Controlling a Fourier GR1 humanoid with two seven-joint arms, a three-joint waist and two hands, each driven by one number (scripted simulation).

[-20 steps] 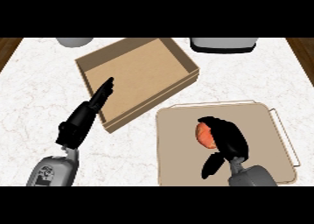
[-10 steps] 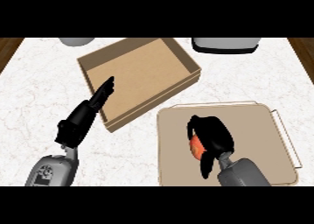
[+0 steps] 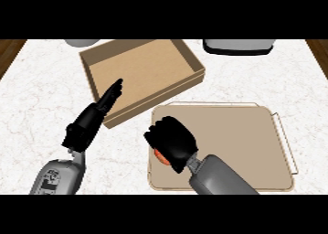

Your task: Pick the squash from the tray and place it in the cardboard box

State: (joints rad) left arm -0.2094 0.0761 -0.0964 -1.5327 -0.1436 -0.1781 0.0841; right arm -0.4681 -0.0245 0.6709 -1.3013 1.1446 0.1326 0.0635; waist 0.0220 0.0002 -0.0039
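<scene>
My right hand (image 3: 171, 140) is curled round the orange squash (image 3: 161, 156), of which only a sliver shows under the fingers. Hand and squash are over the left edge of the beige tray (image 3: 240, 137). The open cardboard box (image 3: 140, 68) stands up and to the left of the tray, its near corner close to the tray's top left corner. At the left, my left hand (image 3: 92, 119) rests open, fingers straight and pointing into the box.
A grey round object (image 3: 83, 43) sits at the back left edge and a white-and-dark appliance (image 3: 238, 46) at the back right. Wooden floor shows past the marble counter's left and right ends.
My right hand has closed round the squash and carried it left, from the tray's middle to its left edge. The left hand has stayed still.
</scene>
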